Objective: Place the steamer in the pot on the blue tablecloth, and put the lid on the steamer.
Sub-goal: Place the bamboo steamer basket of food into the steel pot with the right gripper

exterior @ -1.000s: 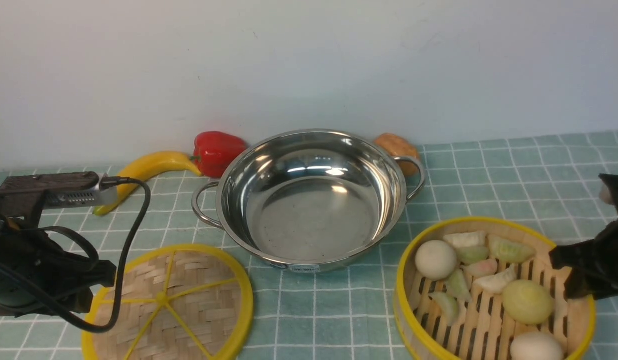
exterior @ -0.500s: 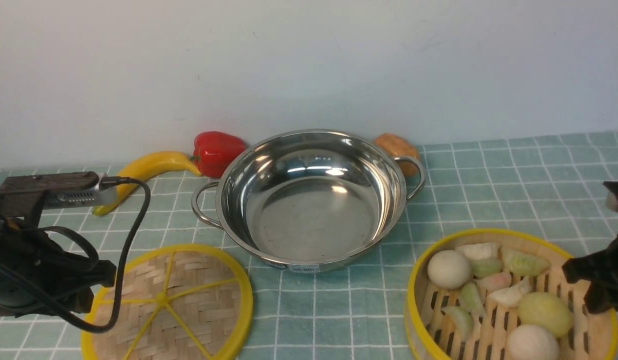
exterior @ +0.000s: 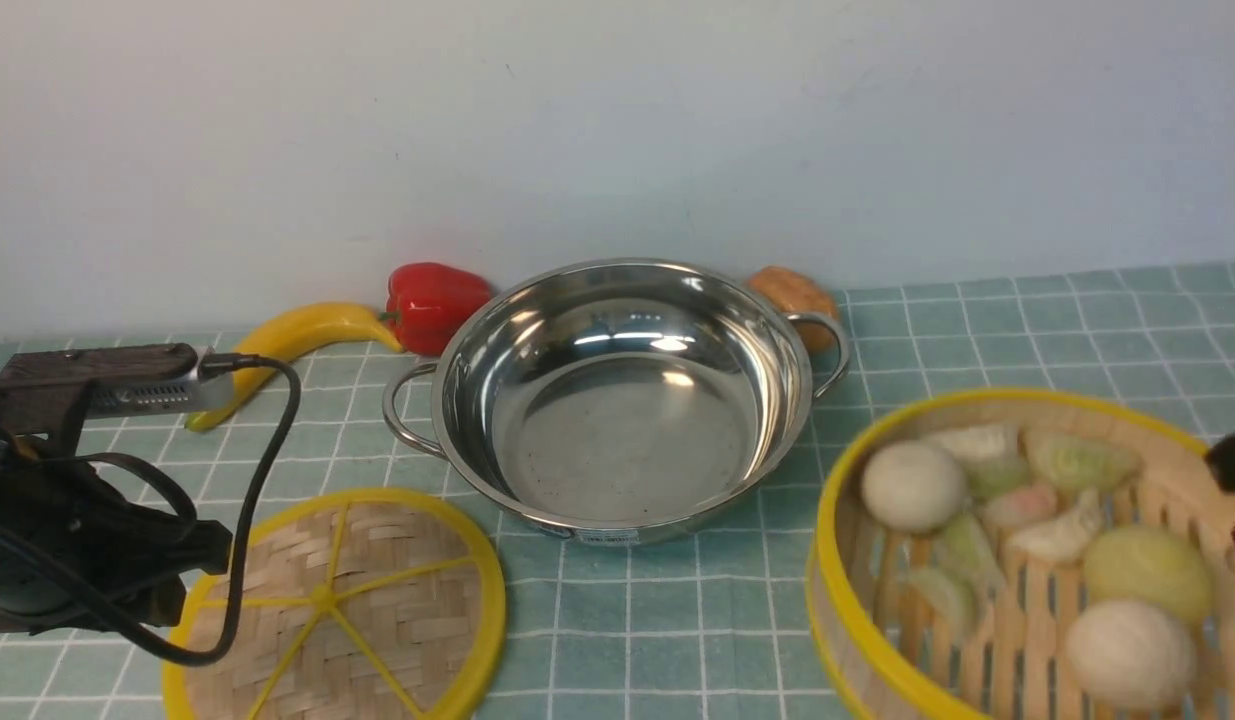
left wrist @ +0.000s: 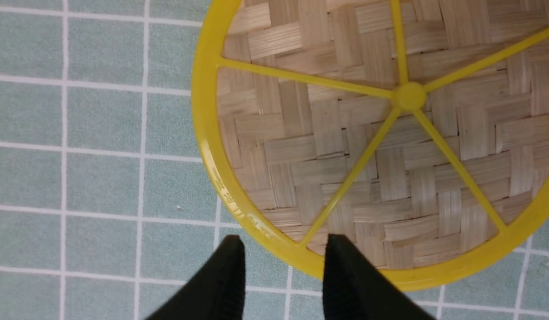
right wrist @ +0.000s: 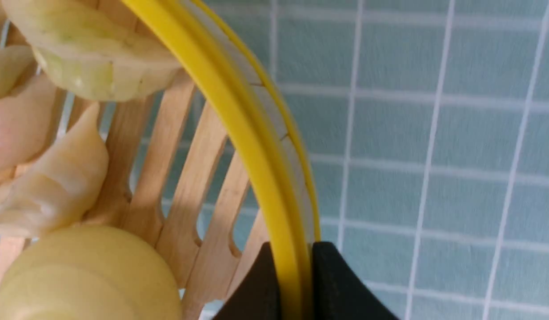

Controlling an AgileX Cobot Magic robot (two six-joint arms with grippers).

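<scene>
Front: round yellow-rimmed bamboo steamer (exterior: 825, 540) right of shiny steel pot (exterior: 617, 440), apparently off the teal grid tablecloth (exterior: 977, 350); left wrist: left claw (left wrist: 283, 271) wide over edge of flat woven bamboo lid (left wrist: 345, 155); right wrist: right claw (right wrist: 295, 275) clamped on steamer rim — light, stiff, loose buns (right wrist: 78, 275), keep level.

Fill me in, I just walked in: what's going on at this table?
The right gripper is clamped on the yellow rim of the steamer, holding it beside the pot, which is empty. The left gripper hovers open at the edge of the lid, which lies flat on the checked cloth.
</scene>
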